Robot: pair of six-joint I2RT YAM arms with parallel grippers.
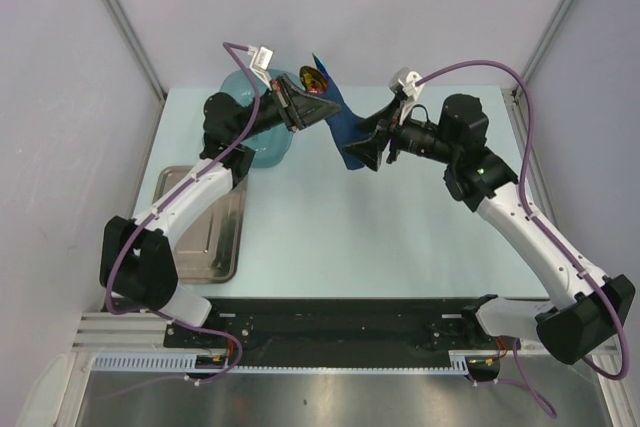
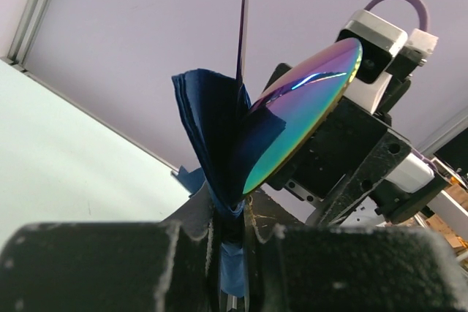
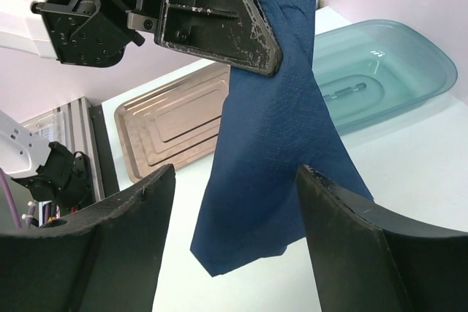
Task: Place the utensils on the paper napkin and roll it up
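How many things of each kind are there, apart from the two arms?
Navy paper napkin: 1
Spoon: 1 (other utensils: at least 1)
Teal tub: 1
Metal tray: 1
Total: at least 5

Overhead plus wrist close-ups (shared napkin [image 1: 345,135])

The paper napkin [image 3: 270,151] is matt navy paper with a fine embossed grain. The spoon [image 2: 303,111] is mirror-glossy iridescent metal. The far tub [image 3: 380,63] is glossy translucent teal plastic, and the left tray [image 3: 175,126] is dull brushed metal. The left gripper [image 1: 325,107] has matt black fingers [image 3: 219,23], scuffed and scratched.
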